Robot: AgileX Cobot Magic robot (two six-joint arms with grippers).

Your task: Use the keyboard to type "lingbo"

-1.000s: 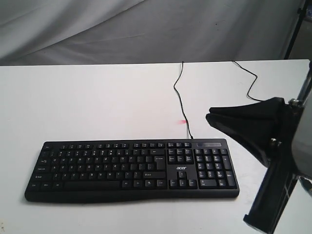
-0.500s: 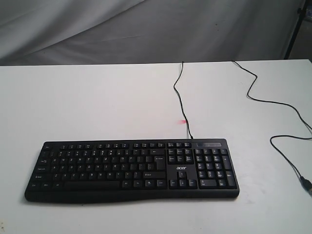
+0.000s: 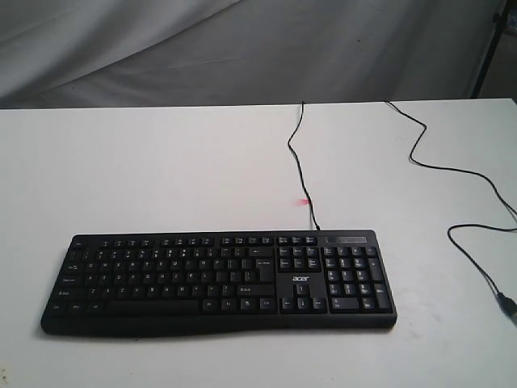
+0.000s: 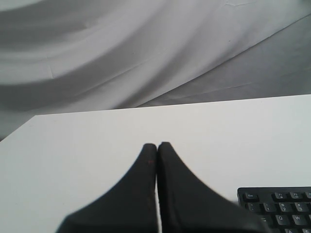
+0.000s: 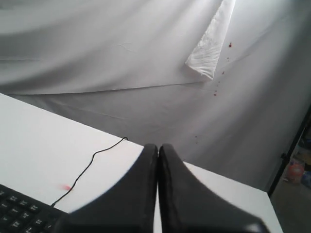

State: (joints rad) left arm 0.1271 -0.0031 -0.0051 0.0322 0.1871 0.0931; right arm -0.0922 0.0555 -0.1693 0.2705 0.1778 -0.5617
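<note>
The wide black keyboard (image 3: 218, 281) with white legends and an "acer" logo lies near the front of the white table (image 3: 161, 170); its thin black cable (image 3: 295, 153) runs to the back edge. Neither arm shows in the exterior view. In the left wrist view my left gripper (image 4: 157, 145) is shut and empty above bare table, with the keyboard's corner (image 4: 279, 206) off to one side. In the right wrist view my right gripper (image 5: 158, 146) is shut and empty, held above the table; some keyboard keys (image 5: 19, 211) and the cable (image 5: 90, 165) show beside it.
A second black cable (image 3: 452, 174) snakes over the table's right side to a plug at the edge (image 3: 506, 305). A small red mark (image 3: 303, 201) sits beside the keyboard cable. Grey cloth (image 3: 242, 48) hangs behind the table.
The right gripper, which stood at the right of the exterior view a second ago, has left that view. The keyboard has not moved.
</note>
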